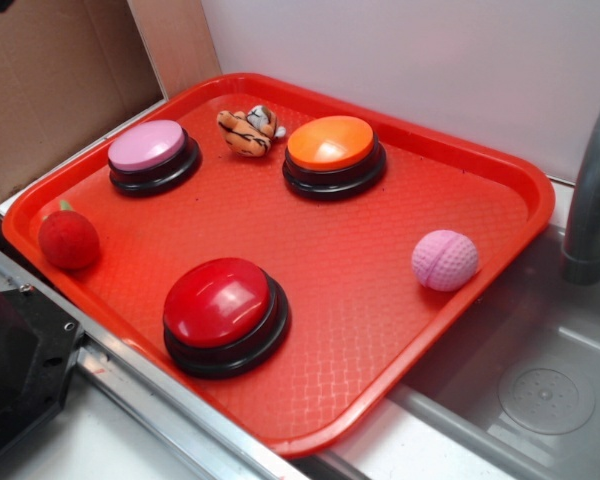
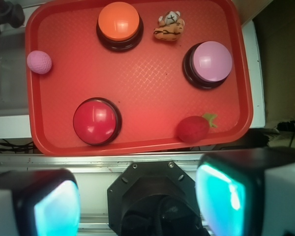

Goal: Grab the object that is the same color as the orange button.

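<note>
Tiger toy [image 1: 250, 131] lay untouched on the red tray [image 1: 380, 300].
It sat at nine o'clock beside the orange button [image 1: 332, 145]; the gripper [image 2: 137, 201] hung back, jaws wide open, empty.

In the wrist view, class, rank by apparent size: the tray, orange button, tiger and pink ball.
1. Tray, by far the largest.
2. Orange button.
3. Tiger and pink ball look about alike, so I leave them unranked.
</note>
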